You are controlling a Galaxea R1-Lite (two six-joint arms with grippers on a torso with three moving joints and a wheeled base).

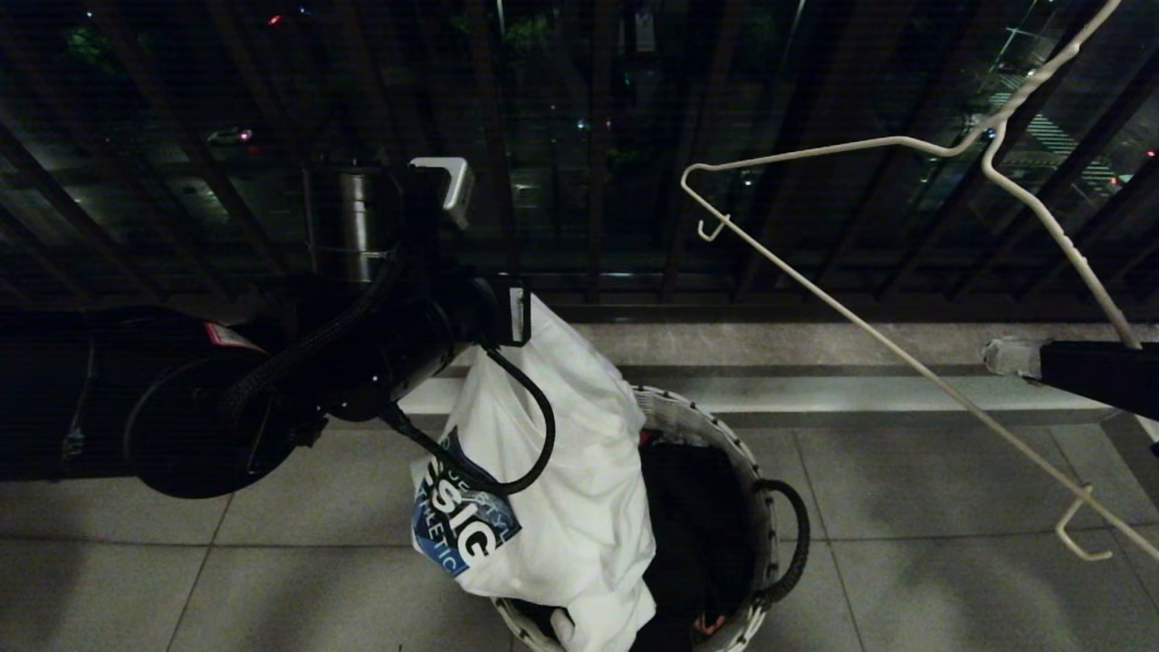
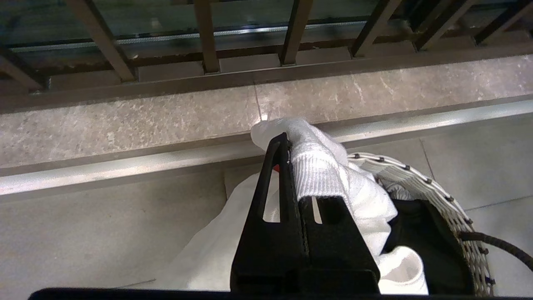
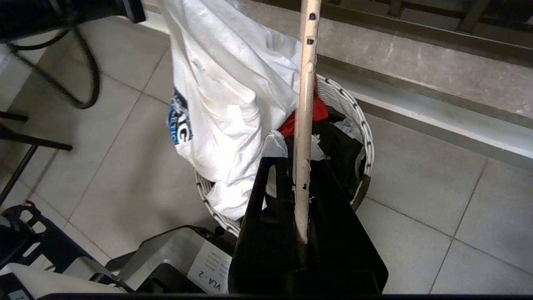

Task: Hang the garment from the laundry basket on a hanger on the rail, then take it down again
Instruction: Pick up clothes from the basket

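Observation:
The garment (image 1: 570,471), a white T-shirt with a blue chest print, hangs half out of the laundry basket (image 1: 724,430) on the tiled floor. My left gripper (image 1: 516,312) is above the basket's left side, shut on the shirt's ribbed collar (image 2: 316,171), and in the left wrist view its tips (image 2: 287,143) pinch that white fabric. The thin off-white wire hanger (image 1: 942,385) is held up at the right, tilted. My right gripper (image 1: 1019,358) is shut on it. In the right wrist view the hanger's wire (image 3: 306,104) runs lengthwise between the jaws of the right gripper (image 3: 297,162). The rail is out of view.
Dark balcony railing bars (image 1: 589,136) and a stone kerb (image 1: 815,344) close off the far side. Red cloth (image 3: 320,110) and dark clothes (image 1: 697,525) lie in the basket. My own base with a white label (image 3: 210,266) stands near the basket.

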